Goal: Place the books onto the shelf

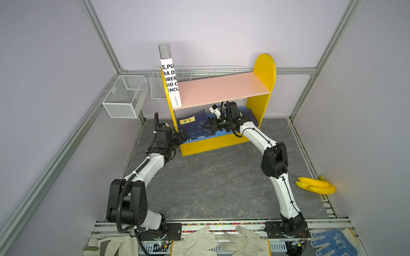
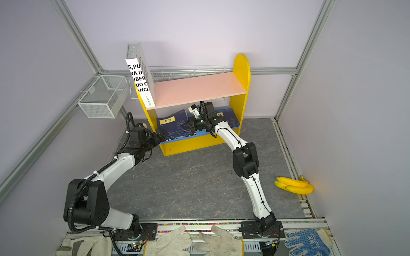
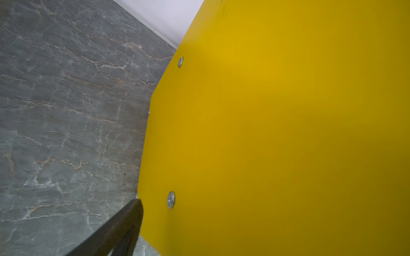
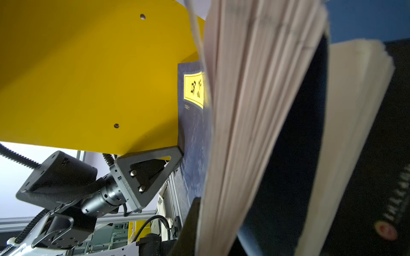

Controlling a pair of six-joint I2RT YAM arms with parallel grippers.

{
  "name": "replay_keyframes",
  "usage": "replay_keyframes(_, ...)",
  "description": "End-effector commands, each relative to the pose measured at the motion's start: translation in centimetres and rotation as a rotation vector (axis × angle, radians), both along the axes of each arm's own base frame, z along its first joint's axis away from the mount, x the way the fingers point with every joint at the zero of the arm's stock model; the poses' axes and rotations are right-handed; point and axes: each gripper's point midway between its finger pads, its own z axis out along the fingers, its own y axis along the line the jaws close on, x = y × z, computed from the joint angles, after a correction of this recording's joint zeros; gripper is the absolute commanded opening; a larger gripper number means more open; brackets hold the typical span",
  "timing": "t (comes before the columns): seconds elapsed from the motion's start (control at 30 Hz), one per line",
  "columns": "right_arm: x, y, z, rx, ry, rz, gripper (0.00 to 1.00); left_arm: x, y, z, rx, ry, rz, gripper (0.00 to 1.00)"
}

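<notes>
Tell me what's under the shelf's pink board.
Navy books sit on the blue lower board, with the right end effector among them. The pink board hides the tier's rear.

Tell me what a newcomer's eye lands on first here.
The yellow shelf at the back stands out, with a tall white book in bold black lettering standing at the left end of its pink board. Beneath that board the right gripper reaches among the navy books. Bananas lie by the right wall.
</notes>
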Motion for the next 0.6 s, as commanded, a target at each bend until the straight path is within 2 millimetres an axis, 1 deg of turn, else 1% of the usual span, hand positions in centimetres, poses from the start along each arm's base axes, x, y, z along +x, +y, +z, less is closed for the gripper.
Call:
replay_keyframes(0.0,0.4,0.6,-2.9,-0.071,-0.015,-0.039,0.15,-0.7,1.4,-2.6,0.05,0.075,0.079,0.91)
replay_keyframes(0.07,0.6,0.3,-3.0,-0.086,-0.025,-0.049,0.16,-1.0,1.7,-3.7,0.072,0.113,0.094,0.89)
replay_keyframes(0.2,1.3,-0.6,-2.2,-0.092,-0.045,-0.081,0.25,-1.5,2.2,-5.3,0.096,0.157,0.118,0.88)
replay_keyframes(0.27,2.1,-1.5,-1.6,-0.101,-0.056,-0.115,0.29,-1.6,2.4,-5.5,0.104,0.166,0.129,0.88)
replay_keyframes(0.33,3.2,-2.9,-1.4,-0.128,-0.059,-0.178,0.37,-1.5,2.5,-5.6,0.108,0.17,0.134,0.88)
replay_keyframes(0.4,4.2,-4.2,-0.7,-0.14,-0.073,-0.232,0.41,-1.5,2.5,-5.7,0.107,0.171,0.134,0.88)
replay_keyframes(0.57,5.3,-6.4,1.1,-0.149,-0.117,-0.322,0.41,-1.4,2.5,-5.6,0.105,0.165,0.137,0.88)
